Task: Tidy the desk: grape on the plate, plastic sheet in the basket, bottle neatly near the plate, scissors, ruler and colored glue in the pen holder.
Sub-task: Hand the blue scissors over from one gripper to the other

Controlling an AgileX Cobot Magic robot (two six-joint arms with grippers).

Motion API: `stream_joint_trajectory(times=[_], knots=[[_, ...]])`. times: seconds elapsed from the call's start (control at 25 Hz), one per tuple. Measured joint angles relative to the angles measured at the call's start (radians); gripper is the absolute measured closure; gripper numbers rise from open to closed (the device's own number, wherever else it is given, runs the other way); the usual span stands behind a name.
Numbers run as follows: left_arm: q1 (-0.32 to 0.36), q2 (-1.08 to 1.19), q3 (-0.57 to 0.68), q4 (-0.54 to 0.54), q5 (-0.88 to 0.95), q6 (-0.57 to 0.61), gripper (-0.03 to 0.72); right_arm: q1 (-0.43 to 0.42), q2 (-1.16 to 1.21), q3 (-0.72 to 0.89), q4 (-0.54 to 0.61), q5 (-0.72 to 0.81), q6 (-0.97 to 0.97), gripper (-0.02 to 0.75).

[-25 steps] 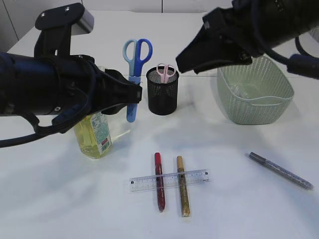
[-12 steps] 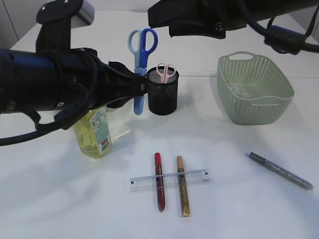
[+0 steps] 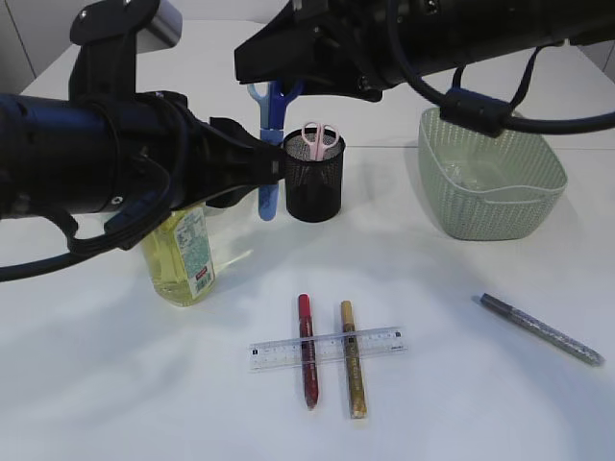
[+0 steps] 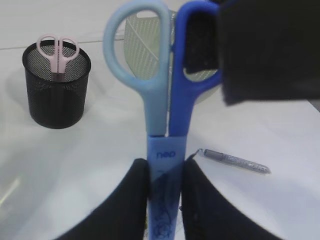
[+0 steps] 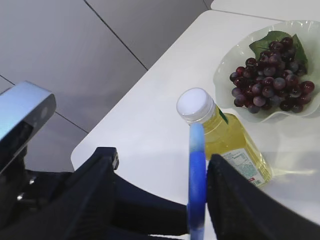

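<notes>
A: What has shifted on the worktop?

B: The biggest change is the right arm. A second ago it hung near the basket; now it has swung across the middle, and the right end effector sits over the handles of the blue scissors, its jaws spread wide on either side of them, not yet gripping.

A: And the left?

B: The left end effector has stayed narrowly closed on the sheathed blades, holding the scissors upright, handles on top, just beside the pen holder. It has edged toward the holder over the last second.

A: So a handover?

B: That is my reading: the right arm looks set to take the handles so the scissors can go into the holder, where a pink pair already stands.

A: The rest?

B: Unchanged. The bottle stands near the plate with the grape on it. The ruler lies across two glue pens, a third apart, all still waiting.
</notes>
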Motion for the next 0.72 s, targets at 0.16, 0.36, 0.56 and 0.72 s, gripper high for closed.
stream_joint_trajectory(times=[0.16,0.36,0.56,0.72], knots=[[0.000,0.000,0.000,0.000,0.000,0.000,0.547,0.005,0.015,0.000,0.005,-0.031,-0.005,0.279],[0.000,0.000,0.000,0.000,0.000,0.000,0.547,0.006,0.037,0.000,0.025,-0.044,-0.007,0.279],[0.000,0.000,0.000,0.000,0.000,0.000,0.547,0.006,0.056,0.000,0.049,-0.047,-0.021,0.342],[0.000,0.000,0.000,0.000,0.000,0.000,0.547,0.006,0.060,0.000,0.054,-0.047,-0.029,0.457]])
